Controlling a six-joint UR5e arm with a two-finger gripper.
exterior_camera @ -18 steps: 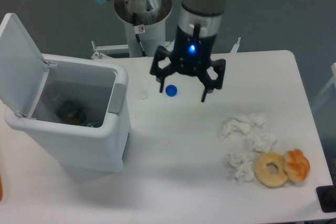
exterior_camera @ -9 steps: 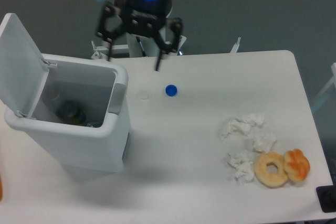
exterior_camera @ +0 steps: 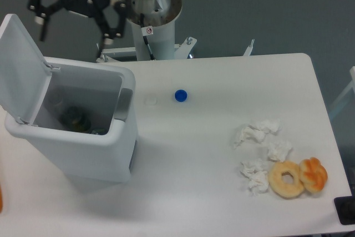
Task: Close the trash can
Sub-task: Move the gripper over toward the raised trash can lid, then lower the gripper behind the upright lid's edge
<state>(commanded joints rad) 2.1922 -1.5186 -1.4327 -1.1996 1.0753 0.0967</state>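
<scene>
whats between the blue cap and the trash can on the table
In the fixed camera view, one small clear round lid lies on the table between the blue cap and the trash can; the rest is bare.

On the white table (exterior_camera: 188, 154) lie a blue cap (exterior_camera: 180, 96), crumpled tissues (exterior_camera: 260, 151) and two doughnuts (exterior_camera: 298, 177).

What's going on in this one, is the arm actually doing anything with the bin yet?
Not yet. The gripper hangs open and empty in the air behind the trash can, touching nothing. The lid stands upright on the left side, so the can is fully open with some rubbish visible inside. On the table lie a blue cap, crumpled tissues and two donuts, all untouched.
</scene>
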